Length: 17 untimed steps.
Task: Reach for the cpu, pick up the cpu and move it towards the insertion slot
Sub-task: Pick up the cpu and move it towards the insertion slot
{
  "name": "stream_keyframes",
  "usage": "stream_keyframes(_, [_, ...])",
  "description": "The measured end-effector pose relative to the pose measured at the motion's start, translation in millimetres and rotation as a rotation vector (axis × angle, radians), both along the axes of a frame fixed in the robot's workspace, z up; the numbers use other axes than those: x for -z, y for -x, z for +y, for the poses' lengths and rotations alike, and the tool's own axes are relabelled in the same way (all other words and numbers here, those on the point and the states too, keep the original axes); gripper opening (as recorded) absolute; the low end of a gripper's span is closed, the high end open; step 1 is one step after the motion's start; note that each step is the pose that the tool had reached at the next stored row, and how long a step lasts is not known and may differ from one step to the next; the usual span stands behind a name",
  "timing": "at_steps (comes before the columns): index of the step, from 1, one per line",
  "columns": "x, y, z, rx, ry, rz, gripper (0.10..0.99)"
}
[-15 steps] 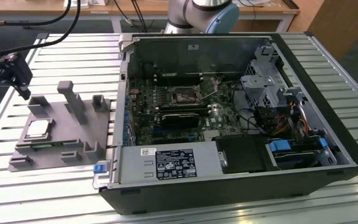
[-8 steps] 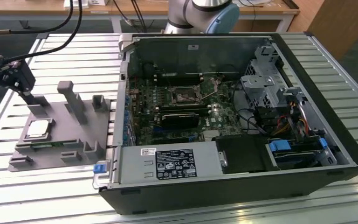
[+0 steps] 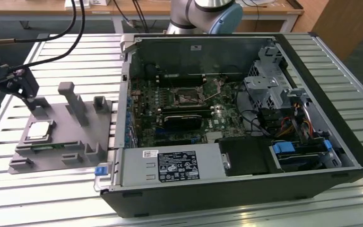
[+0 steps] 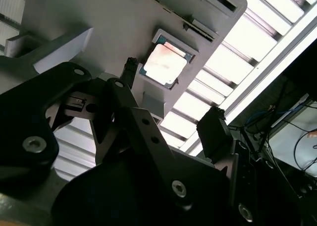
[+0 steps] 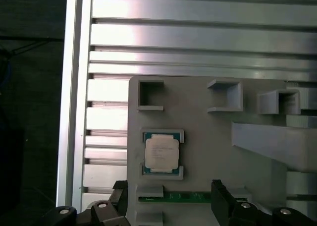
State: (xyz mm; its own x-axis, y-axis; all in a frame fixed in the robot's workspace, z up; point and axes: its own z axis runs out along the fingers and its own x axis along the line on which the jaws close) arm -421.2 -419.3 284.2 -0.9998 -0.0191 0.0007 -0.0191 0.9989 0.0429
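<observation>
I see the cpu (image 3: 38, 130) lying flat in its pocket on the grey fixture (image 5: 208, 146), at the exterior view's lower left. My gripper (image 5: 168, 192) hovers over it, fingers spread wide, holding nothing. The insertion slot (image 3: 186, 97) sits mid-frame inside the open computer case (image 3: 232, 194).

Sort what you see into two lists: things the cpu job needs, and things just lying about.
Job in hand:
- cpu, sitting in the fixture
- slot
- gripper, jaws open, near the cpu

Lying about:
- fixture
- black card
- power supply
- cables
</observation>
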Motion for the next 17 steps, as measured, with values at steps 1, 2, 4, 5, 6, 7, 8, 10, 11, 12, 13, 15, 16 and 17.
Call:
stream_keyframes(1, [1.7, 0.0, -0.1, 0.0, 0.0, 0.0002, 0.765])
stream_keyframes(2, [3.7, 0.0, -0.1, 0.0, 0.0, 0.0002, 0.765])
stream_keyframes(4, [6.5, 0.0, -0.2, -0.001, 0.0, 0.0002, 0.765])
stream_keyframes(5, [7.8, 0.0, -0.2, -0.003, 0.0, 0.0001, 0.765])
stream_keyframes(6, [8.8, 0.0, -0.2, -0.007, -0.001, 0.0, 0.765])
stream_keyframes(7, [9.8, 0.0, -0.2, -0.011, -0.001, 0.0001, 0.765])
stream_keyframes(8, [10.8, 0.0, -0.2, -0.016, -0.001, 0.0001, 0.765])
stream_keyframes(10, [13.1, 0.0, -0.2, -0.02, -0.001, 0.0001, 0.765])
stream_keyframes(11, [14.5, 0.0, -0.1, -0.02, -0.001, 0.0003, 0.765])
stream_keyframes(12, [16.1, 0.0, -0.1, -0.02, 0.0, 0.0005, 0.765])
stream_keyframes(13, [17.7, 0.0, 0.0, -0.021, 0.001, 0.0007, 0.765])
stream_keyframes(15, [21.3, 0.0, 0.0, -0.021, 0.001, 0.0009, 0.765])
stream_keyframes(16, [23.3, 0.0, 0.0, -0.021, 0.001, 0.0009, 0.765])
stream_keyframes(17, [25.1, 0.1, 0.0, -0.021, 0.001, 0.0009, 0.765])
